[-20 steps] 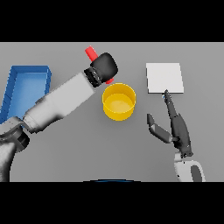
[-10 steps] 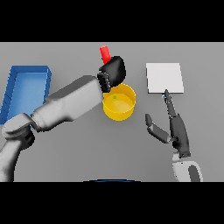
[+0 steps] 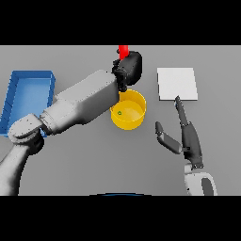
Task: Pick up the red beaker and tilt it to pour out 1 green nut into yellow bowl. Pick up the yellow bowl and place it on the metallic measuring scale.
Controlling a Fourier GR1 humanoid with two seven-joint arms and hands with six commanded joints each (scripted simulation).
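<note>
The grey table (image 3: 94, 160) is filling the whole head view and carrying everything else. The left arm (image 3: 80, 106) is the largest thing over it, reaching in from the lower left and slanting up toward the middle of the scene, its white and grey forearm passing over the left rim of the bowl.

At the far left, a blue tray (image 3: 16, 87) is lying with its raised walls showing, partly covered at its lower right corner by the arm's elbow.

On the right, the metallic measuring scale (image 3: 177, 84) is showing as a flat pale square, well apart from the bowl.

The yellow bowl (image 3: 134, 115) is sitting on the table near the middle, between the tray and the scale, upright, with 1 small green nut (image 3: 120, 112) lying inside it near the left wall.

The right hand (image 3: 186, 136) is hovering over the table just below the scale, fingers straight and extended toward the scale's lower edge, thumb spread out to the left, holding nothing.

The left hand (image 3: 129, 68) is poised just above the bowl's far rim, its dark fingers curled round the red beaker (image 3: 123, 51). Only the beaker's top end is sticking out above the hand; the rest is hidden in the grasp, so its exact tilt is hard to judge.
</note>
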